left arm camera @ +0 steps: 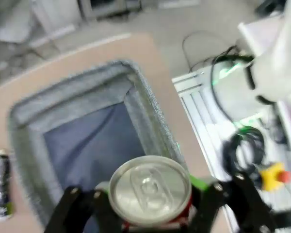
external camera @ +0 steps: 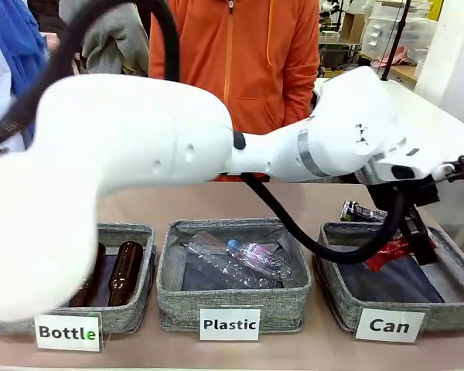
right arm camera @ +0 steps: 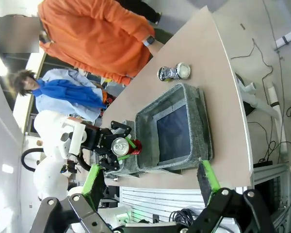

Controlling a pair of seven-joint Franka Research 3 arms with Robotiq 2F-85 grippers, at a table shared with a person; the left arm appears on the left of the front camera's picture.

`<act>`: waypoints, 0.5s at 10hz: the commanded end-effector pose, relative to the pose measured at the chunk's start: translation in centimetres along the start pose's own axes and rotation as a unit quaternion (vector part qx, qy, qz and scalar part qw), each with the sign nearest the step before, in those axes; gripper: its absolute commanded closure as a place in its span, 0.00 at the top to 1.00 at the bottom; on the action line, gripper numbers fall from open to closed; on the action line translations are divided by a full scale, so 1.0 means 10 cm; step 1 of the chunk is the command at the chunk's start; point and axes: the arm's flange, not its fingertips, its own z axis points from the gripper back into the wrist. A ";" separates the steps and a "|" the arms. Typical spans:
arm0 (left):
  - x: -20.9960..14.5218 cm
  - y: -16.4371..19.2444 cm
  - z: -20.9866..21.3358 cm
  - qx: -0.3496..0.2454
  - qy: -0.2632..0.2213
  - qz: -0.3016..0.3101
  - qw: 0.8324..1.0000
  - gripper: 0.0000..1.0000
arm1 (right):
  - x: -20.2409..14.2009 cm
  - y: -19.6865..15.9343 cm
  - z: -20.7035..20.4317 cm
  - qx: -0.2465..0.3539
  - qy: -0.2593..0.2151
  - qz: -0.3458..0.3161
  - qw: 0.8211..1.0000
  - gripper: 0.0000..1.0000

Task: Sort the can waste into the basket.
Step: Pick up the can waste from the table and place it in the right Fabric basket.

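on the tan tabletop (external camera: pixel 178 205) three low grey fabric bins stand side by side. the left bin (external camera: pixel 135 232), with a white label (external camera: pixel 68 332) reading "bottle", holds two brown glass bottles (external camera: pixel 124 270) lying lengthwise. the middle bin (external camera: pixel 232 297), labelled "plastic", holds clear plastic bottles (external camera: pixel 240 263), one with a blue cap. a person (external camera: pixel 247 62) in an orange zipped top stands at the far side.
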 end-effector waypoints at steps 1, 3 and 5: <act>0.42 0.31 0.11 0.002 0.020 0.020 1.000 0.29 | -0.03 0.01 -0.02 -0.011 -0.001 0.006 1.000 1.00; 0.42 0.32 0.09 0.019 0.020 0.022 0.999 0.29 | -0.03 0.01 -0.02 -0.011 -0.001 0.006 1.000 1.00; 0.41 0.34 0.10 0.022 0.025 0.017 0.999 0.86 | -0.03 0.01 -0.02 -0.011 -0.001 0.006 1.000 1.00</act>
